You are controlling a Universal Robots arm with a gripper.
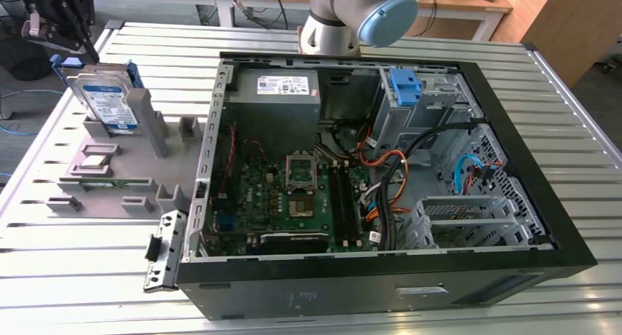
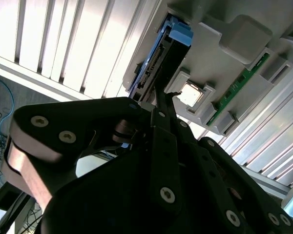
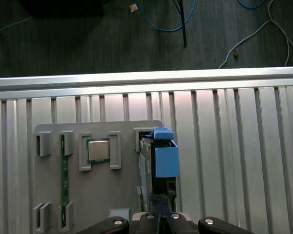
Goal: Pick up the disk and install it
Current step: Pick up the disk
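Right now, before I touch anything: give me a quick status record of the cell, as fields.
end effector: over the disk's top edge, at the exterior view's left; contact unclear
disk: upright in a slot of the grey holder, outside the computer case
grey holder: on the slatted table, beside the case; also carries a chip and a memory stick
computer case: lying flat, side open
task state: disk not yet installed
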